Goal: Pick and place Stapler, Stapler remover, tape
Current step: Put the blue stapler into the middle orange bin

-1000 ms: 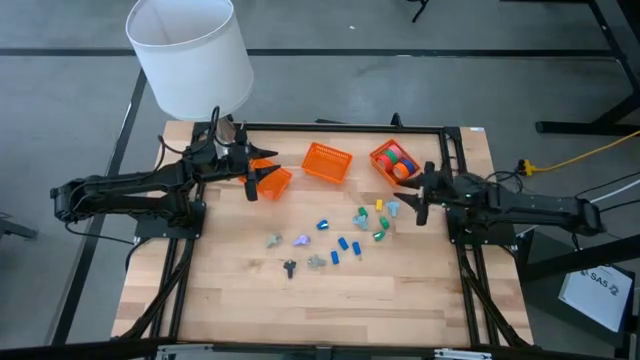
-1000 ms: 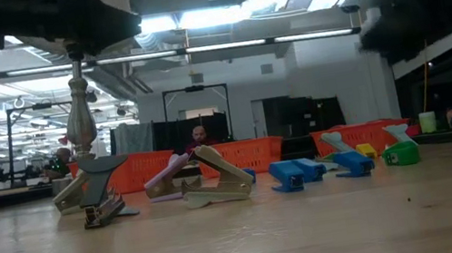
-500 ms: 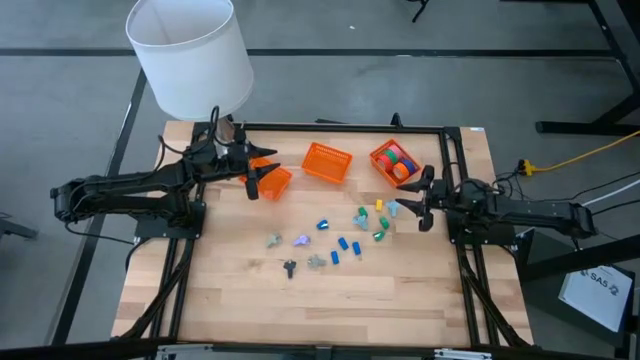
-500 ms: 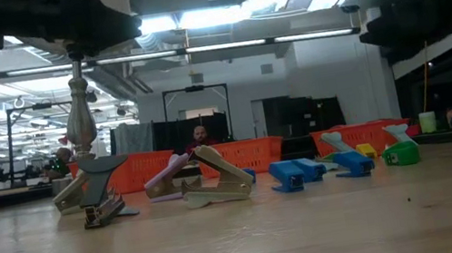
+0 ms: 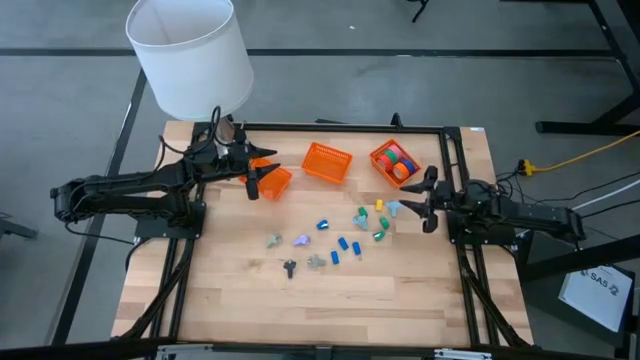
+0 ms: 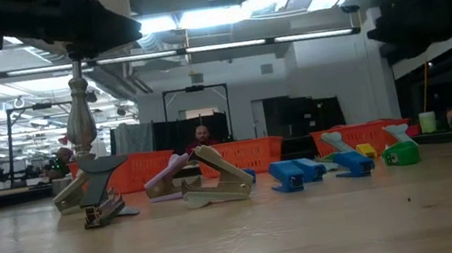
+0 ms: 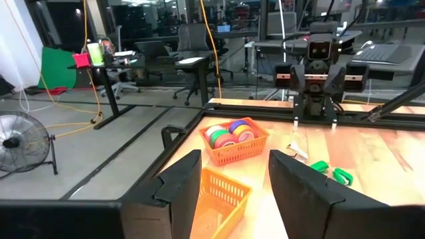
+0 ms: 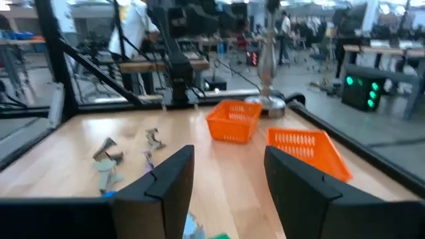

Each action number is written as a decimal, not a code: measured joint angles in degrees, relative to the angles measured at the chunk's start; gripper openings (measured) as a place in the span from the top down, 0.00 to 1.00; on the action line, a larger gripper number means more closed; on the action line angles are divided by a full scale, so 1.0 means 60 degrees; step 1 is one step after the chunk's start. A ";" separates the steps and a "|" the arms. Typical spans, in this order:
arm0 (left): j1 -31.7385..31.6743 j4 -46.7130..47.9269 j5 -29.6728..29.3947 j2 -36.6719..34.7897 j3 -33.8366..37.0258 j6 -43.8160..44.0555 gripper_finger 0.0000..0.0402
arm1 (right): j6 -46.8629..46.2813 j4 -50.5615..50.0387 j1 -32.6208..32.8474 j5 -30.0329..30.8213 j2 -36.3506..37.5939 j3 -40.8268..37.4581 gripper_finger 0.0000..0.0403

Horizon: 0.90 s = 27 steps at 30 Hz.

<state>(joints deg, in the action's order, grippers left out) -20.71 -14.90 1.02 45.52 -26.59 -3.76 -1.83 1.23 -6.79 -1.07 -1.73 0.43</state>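
Your tape, a cluster of small ring-shaped rolls in green, pink and red (image 5: pixel 398 160), sits inside the small orange mesh basket (image 5: pixel 380 156) near the far right corner of the pale wooden desk (image 5: pixel 250 300); a second orange basket (image 5: pixel 327 161) stands at the middle of the far edge, and a third (image 5: pixel 272 180) lies toward the far left corner. The staplers and stapler removers, small green, blue, grey and lilac pieces (image 5: pixel 340 240), are scattered loose across the desk's middle, none in a basket. Your right gripper (image 5: pixel 419 201) hangs just beside the rightmost pieces, near the right edge, fingers spread and empty; your left gripper (image 5: pixel 252 172) hovers at the third basket, fingers also parted with nothing between them. A white lamp shade (image 5: pixel 187 52) stands past the far left corner.
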 joint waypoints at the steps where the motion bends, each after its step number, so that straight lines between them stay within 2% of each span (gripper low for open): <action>1: 0.0000 0.0002 0.0000 0.0000 0.0000 -0.0002 0.57 | 0.0077 0.0009 0.0000 -0.0044 0.0081 0.0000 0.53; 23: 0.0007 0.0029 0.0040 0.0000 0.0000 0.0253 0.57 | 0.0111 -0.0068 0.0000 -0.0079 0.0276 0.0036 0.53; 27: 0.0007 0.0029 0.0044 0.0000 0.0000 0.0260 0.56 | -0.0407 -0.1841 0.0000 -0.0079 0.0276 0.0752 0.53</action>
<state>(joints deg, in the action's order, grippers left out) -20.67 -14.72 1.28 45.52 -26.59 -2.20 -4.27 -9.81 -6.79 -1.54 -0.08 4.94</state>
